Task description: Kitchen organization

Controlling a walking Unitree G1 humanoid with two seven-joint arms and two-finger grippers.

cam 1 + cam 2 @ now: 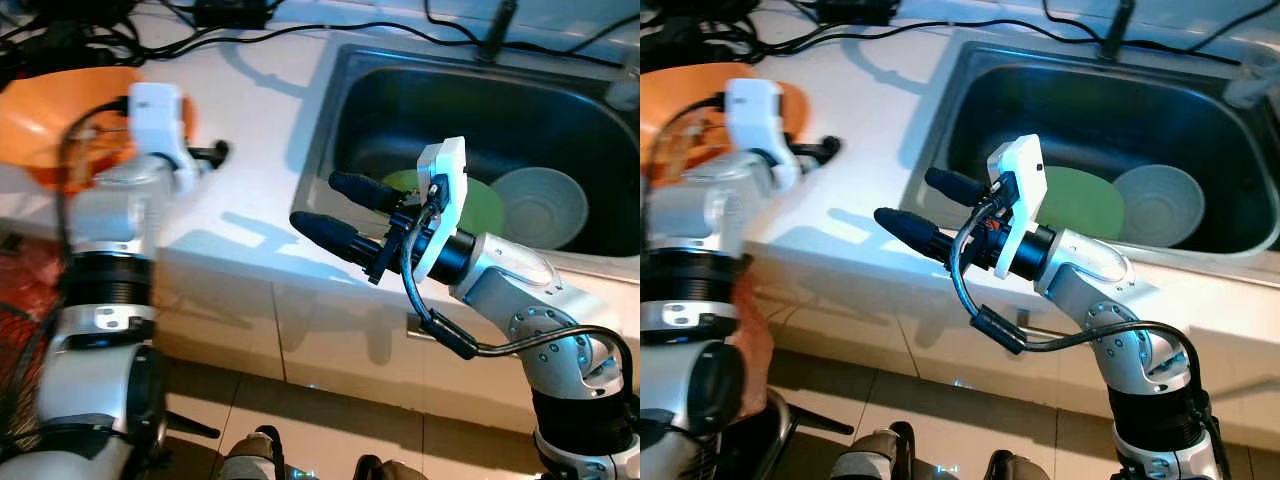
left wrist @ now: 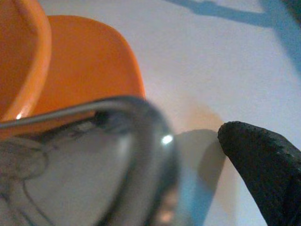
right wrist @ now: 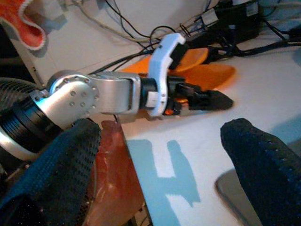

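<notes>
holding: left gripper (image 1: 825,148) over the white counter (image 1: 870,120), beside the orange bowl (image 1: 45,110); a grey metal loop (image 2: 136,155) sits close before its lens, likely pinched, though cannot tell for sure
dishes in sink: green plate (image 1: 480,205) and pale bowl (image 1: 540,205) lying on the floor of the steel sink (image 1: 345,75), touching or overlapping at their edges
right gripper (image 1: 335,208): fingers spread wide, nothing between them, hovering above the sink's near-left corner and pointing toward the left arm; probably waiting to reach in or take a handover
cables (image 1: 300,30): running along the counter's back edge
hard to make out: what the metal loop belongs to; left fingers mostly hidden behind the wrist; orange bowl cut off at frame edge
</notes>
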